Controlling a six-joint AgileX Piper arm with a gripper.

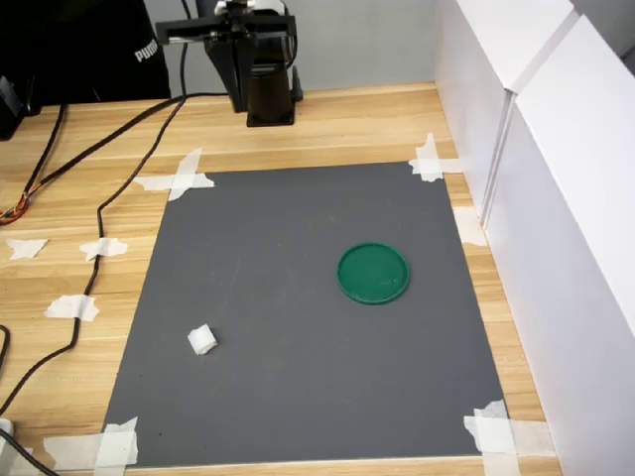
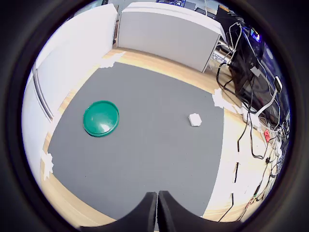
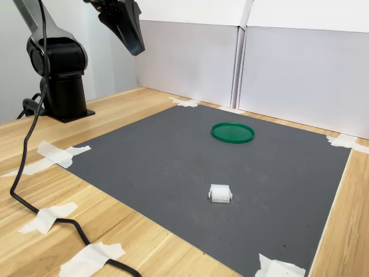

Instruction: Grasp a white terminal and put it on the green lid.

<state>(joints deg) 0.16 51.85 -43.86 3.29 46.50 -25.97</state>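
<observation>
You have the white terminal (image 1: 202, 340) lying on the grey mat, near the lower-left corner in the first exterior view and well apart from the green lid (image 1: 373, 273). In the second exterior view the terminal (image 3: 220, 194) shows as a small blocky white piece with little side tabs, resting flat; you can't make out its finer detail from here. The lid (image 3: 232, 132) is a flat, round, dark-green disc with a raised rim, lying rim-up, nothing on it. In the wrist view, lid (image 2: 101, 118) and terminal (image 2: 195, 119) sit far apart.
</observation>
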